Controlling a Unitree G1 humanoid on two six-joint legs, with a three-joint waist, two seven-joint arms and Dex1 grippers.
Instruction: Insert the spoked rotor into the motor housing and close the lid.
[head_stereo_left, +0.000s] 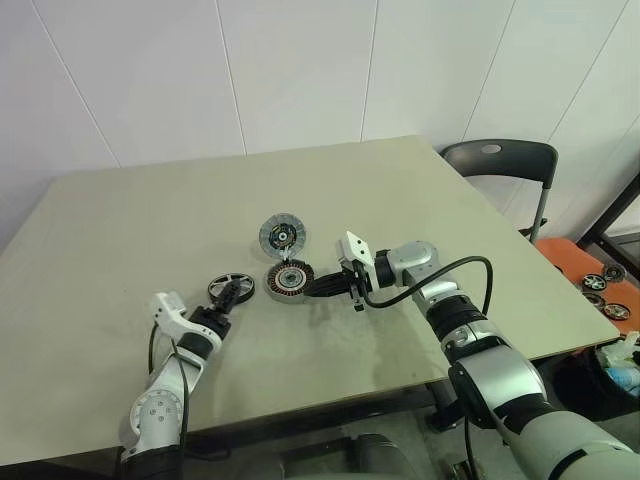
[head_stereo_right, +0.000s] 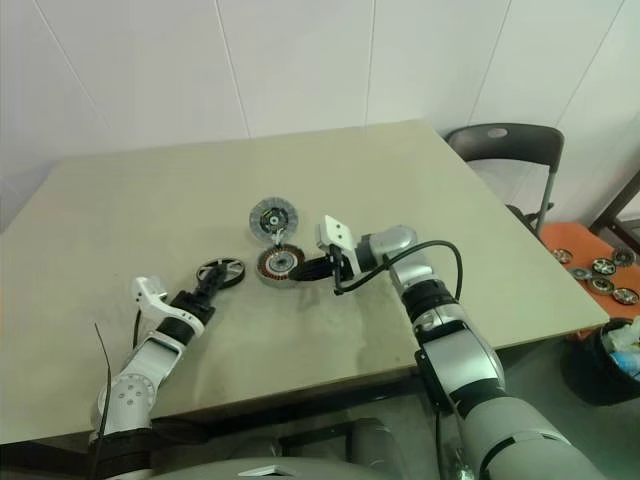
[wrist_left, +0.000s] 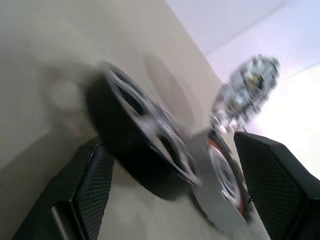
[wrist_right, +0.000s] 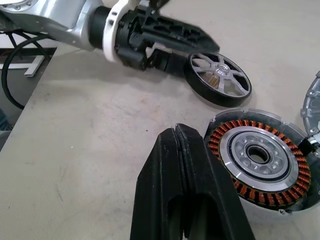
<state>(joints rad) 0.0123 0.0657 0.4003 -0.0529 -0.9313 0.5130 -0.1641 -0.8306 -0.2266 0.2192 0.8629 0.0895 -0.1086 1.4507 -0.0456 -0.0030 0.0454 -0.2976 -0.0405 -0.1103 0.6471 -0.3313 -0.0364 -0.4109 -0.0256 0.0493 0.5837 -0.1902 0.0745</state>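
walls (head_stereo_left: 300, 70): white panels | table (head_stereo_left: 150, 220): beige | chair (head_stereo_left: 500, 165): dark

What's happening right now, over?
Left gripper open around spoked rotor. Right gripper shut beside motor housing. Lid behind housing.

Counted on the table (head_stereo_left: 120, 260): one spoked rotor (head_stereo_left: 230, 287), at nine o'clock of one motor housing (head_stereo_left: 289, 279); one lid (head_stereo_left: 282, 234), at twelve o'clock of that housing. Counted two grippers: one left gripper (head_stereo_left: 229, 300), fingers apart about the rotor, and one right gripper (head_stereo_left: 312, 288), fingers pressed together. Noted one dark chair (head_stereo_left: 500, 165) at two o'clock, and about four small wheel-like parts (head_stereo_left: 603, 288) on one orange surface (head_stereo_left: 565, 255) at three o'clock.
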